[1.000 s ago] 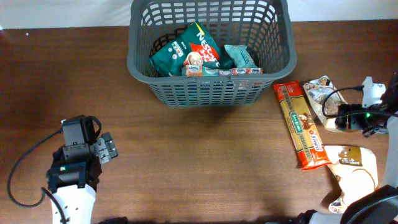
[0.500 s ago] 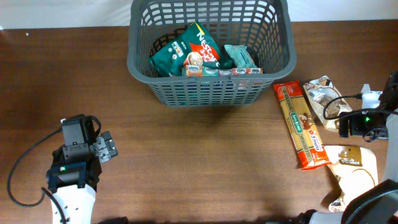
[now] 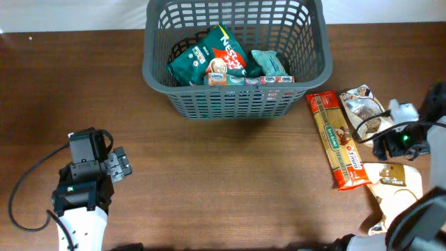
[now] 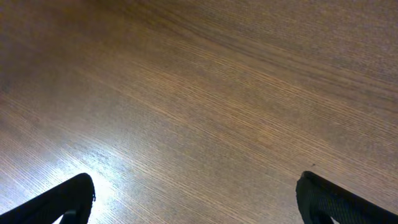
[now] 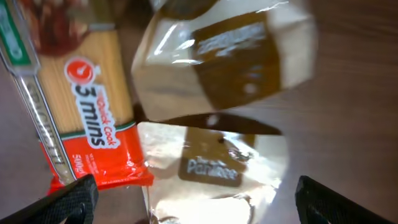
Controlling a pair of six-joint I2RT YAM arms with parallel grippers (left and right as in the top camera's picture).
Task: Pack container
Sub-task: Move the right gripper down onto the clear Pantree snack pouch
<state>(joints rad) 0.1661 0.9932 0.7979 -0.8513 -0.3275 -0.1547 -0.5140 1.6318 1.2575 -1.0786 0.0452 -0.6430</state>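
Note:
The dark grey container (image 3: 317, 66) stands at the back centre and holds a green packet (image 3: 209, 56), a teal packet (image 3: 268, 63) and a flat orange-white box (image 3: 247, 80). An orange spaghetti packet (image 3: 338, 139) (image 5: 93, 118) lies right of it. A clear packet (image 3: 359, 104) (image 5: 230, 59) lies at the far right. A cream "Paradise" packet (image 3: 401, 188) (image 5: 211, 168) lies at the front right. My right gripper (image 5: 196, 199) is open, above the cream packet. My left gripper (image 4: 196, 196) (image 3: 120, 166) is open and empty over bare wood at the front left.
The brown wooden table (image 3: 230, 174) spreads between the arms. The right arm's body and cable (image 3: 397, 136) sit over the packets at the right edge.
My right arm has moved down and slightly toward the front, over the packets at the right. The left arm and the container's contents have not moved.

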